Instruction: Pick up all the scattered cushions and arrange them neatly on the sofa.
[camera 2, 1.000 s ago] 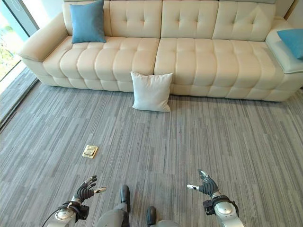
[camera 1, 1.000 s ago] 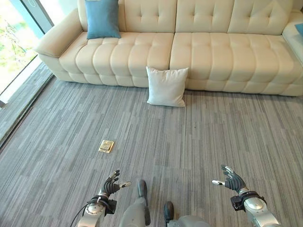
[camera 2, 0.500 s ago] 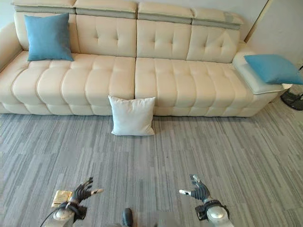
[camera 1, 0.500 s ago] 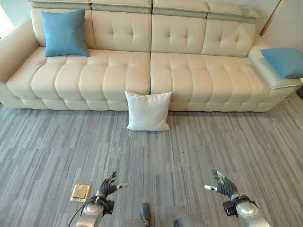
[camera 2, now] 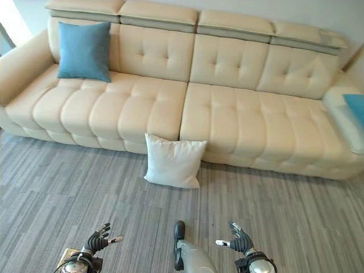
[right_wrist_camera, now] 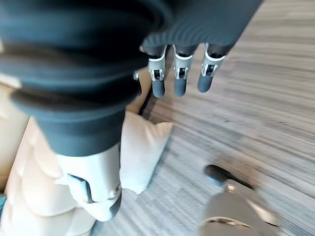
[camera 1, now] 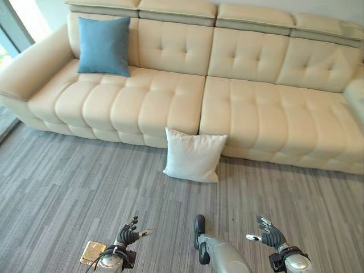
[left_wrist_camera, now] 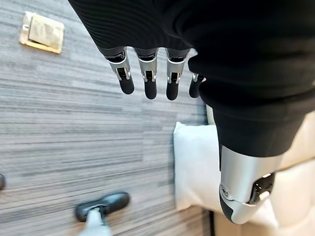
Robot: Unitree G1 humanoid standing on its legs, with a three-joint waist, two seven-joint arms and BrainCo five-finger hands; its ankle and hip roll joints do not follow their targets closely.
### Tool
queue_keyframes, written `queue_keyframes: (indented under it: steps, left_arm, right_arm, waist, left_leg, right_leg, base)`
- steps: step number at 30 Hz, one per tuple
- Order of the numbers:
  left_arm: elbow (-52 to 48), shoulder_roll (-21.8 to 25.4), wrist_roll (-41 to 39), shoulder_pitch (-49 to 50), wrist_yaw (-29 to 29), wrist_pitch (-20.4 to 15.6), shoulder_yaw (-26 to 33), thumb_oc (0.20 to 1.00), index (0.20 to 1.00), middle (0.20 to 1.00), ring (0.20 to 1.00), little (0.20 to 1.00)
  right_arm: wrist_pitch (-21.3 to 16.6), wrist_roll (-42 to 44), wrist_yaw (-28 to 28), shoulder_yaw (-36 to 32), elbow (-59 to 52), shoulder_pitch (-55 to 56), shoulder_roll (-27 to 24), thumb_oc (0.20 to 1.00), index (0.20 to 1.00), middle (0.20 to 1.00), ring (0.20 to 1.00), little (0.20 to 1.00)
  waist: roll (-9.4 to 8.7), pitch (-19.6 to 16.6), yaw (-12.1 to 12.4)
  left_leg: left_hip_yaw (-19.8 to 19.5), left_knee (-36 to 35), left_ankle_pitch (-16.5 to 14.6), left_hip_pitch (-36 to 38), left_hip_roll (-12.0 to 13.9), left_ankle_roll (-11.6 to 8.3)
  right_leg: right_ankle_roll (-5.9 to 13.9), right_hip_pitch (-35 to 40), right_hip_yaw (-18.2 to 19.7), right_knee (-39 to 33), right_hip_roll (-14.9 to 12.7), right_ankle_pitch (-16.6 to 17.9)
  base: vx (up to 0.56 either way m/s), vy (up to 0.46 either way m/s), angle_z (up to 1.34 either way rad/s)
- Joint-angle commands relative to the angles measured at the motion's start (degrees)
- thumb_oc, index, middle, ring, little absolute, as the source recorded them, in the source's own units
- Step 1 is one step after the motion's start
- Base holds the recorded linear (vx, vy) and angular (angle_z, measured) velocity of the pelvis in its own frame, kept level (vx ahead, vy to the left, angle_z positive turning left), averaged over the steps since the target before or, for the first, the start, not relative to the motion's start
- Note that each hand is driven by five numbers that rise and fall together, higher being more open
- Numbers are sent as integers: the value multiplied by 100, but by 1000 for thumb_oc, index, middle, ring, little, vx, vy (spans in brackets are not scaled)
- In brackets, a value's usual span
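We see a white cushion (camera 1: 194,155) standing on the grey carpet floor (camera 1: 68,187), leaning upright against the front edge of the cream sofa (camera 1: 250,108), just below the seam between its two seat sections. A blue cushion (camera 1: 104,46) stands upright on the seat at the sofa's left end, propped against the backrest beside the left armrest. In the right eye view another blue cushion (camera 2: 355,106) lies on the sofa's far right end, cut off by the picture's edge.

Our left robot hand (camera 1: 129,233) hangs low over the floor, well apart from the white cushion, its fingers spread and relaxed, holding nothing; its wrist view shows the straight fingers (left_wrist_camera: 146,86) with the carpet beyond. Our right robot hand (camera 1: 268,233) hangs likewise low over the floor to the right, fingers loosely spread and empty. A small brass floor plate (camera 1: 92,252) sits in the carpet just beside the left robot hand.
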Motion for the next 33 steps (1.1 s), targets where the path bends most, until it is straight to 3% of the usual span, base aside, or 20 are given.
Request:
queue_keyframes:
  steps: [1,2,3,6,7,11,14,17,18,19,22,25,26,29,33]
  left_arm:
    - [-170,245,20,-110,-20,-169,31,1000,1000,1000,1000,1000]
    - [-66,213,-10,-178,3,-149,29,1000,1000,1000,1000,1000]
    - [-64,215,-10,-181,3,-150,29,1000,1000,1000,1000,1000]
    - [-107,225,1,-210,11,-156,-21,1000,1000,1000,1000,1000]
    - [-181,235,-19,-200,11,-158,-40,1000,1000,1000,1000,1000]
    - [-205,201,-109,-158,63,-149,14,1000,1000,1000,1000,1000]
    - [-60,160,-49,-60,25,-130,43,1000,1000,1000,1000,1000]
    - [23,141,1,-43,9,-112,43,1000,1000,1000,1000,1000]
    - [19,162,59,-73,30,-118,30,1000,1000,1000,1000,1000]
    - [19,163,59,-73,30,-117,30,1000,1000,1000,1000,1000]
    - [-72,310,35,-181,74,-100,58,1000,1000,1000,1000,1000]
    - [-74,414,65,-301,120,-98,70,1000,1000,1000,1000,1000]
    - [-2,451,70,-317,130,-119,82,1000,1000,1000,1000,1000]
    - [54,462,22,-317,142,-115,101,1000,1000,1000,1000,1000]
    - [100,466,18,-328,136,-136,127,1000,1000,1000,1000,1000]
  right_arm:
    - [-240,81,-90,-13,-433,-246,-452,1000,1000,1000,1000,1000]
    - [-227,106,-113,19,-465,-297,-514,1000,1000,1000,1000,1000]
    - [-227,106,-113,18,-464,-299,-512,1000,1000,1000,1000,1000]
    - [-224,91,-144,-18,-482,-281,-558,1000,1000,1000,1000,1000]
    - [-215,72,-176,-17,-452,-297,-572,1000,1000,1000,1000,1000]
    - [-169,85,-263,-62,-227,-362,-528,1000,1000,1000,1000,1000]
    - [-131,38,-197,-97,-176,-303,-467,1000,1000,1000,1000,1000]
    - [-117,-3,-179,-87,-170,-299,-411,1000,1000,1000,1000,1000]
    - [-137,-24,-153,-31,-170,-337,-326,1000,1000,1000,1000,1000]
    - [-137,-24,-153,-31,-170,-337,-325,1000,1000,1000,1000,1000]
    - [-127,-52,-138,104,-226,-509,-247,1000,1000,1000,1000,1000]
    - [-154,-47,-166,236,-251,-703,-156,1000,1000,1000,1000,1000]
    - [-143,-69,-167,270,-237,-722,-149,1000,1000,1000,1000,1000]
    - [-140,-64,-178,296,-172,-747,-188,1000,1000,1000,1000,1000]
    - [-163,-35,-189,260,-128,-714,-229,1000,1000,1000,1000,1000]
  waist:
    - [-65,83,-30]
    - [-154,141,96]
    - [-162,130,95]
    - [-258,160,211]
    - [-254,184,273]
    - [-131,215,421]
    - [-76,65,438]
    - [-96,-15,454]
    - [-135,-86,457]
    - [-139,-87,465]
    - [-165,40,463]
    - [-129,173,452]
    - [-101,182,412]
    - [-98,219,337]
    - [-126,257,309]
  left_leg:
    - [356,533,1529,-322,268,-314]
    - [535,804,1222,-886,288,-128]
    - [537,800,1233,-902,279,-124]
    - [783,30,837,-1408,298,86]
    - [819,-275,838,-1539,298,102]
    - [727,-1486,1552,-1886,393,-52]
    - [869,-1526,1543,-1846,433,-16]
    - [902,-1443,1433,-1786,354,68]
    - [1008,-1403,1216,-1656,255,221]
    - [1018,-1399,1210,-1656,254,223]
    - [1047,-1368,987,-1492,162,423]
    - [1148,-1375,839,-1315,159,500]
    - [1142,-1474,773,-1151,118,508]
    - [1045,-1527,716,-992,42,504]
    - [934,-1509,680,-894,-22,466]
  right_leg:
    - [230,548,454,-2,-87,-499]
    - [175,846,642,-40,-105,-682]
    - [177,831,643,-42,-114,-676]
    - [238,1170,733,-104,-172,-872]
    - [249,1285,780,-112,-163,-942]
    - [282,1749,1022,-102,1,-1213]
    - [389,1994,1234,-43,-120,-1338]
    - [479,2010,1328,77,-281,-1327]
    - [616,1849,1437,396,-441,-1184]
    - [618,1843,1447,404,-444,-1189]
    - [787,1288,1606,1283,-532,-791]
    - [812,773,1361,1729,-604,-654]
    - [739,564,1075,1496,-574,-760]
    - [698,388,820,1015,-446,-815]
    - [690,432,684,792,-367,-815]
  base:
    - [353,-154,-36]
    - [354,-153,-50]
    - [393,-125,-45]
    - [342,-23,-43]
    - [317,23,-31]
    - [342,75,-36]
    - [436,244,-61]
    - [287,230,-66]
    - [258,230,-43]
    - [226,218,-47]
    - [107,149,-37]
    - [113,138,-15]
    - [105,45,-10]
    - [144,20,-2]
    - [109,-48,29]
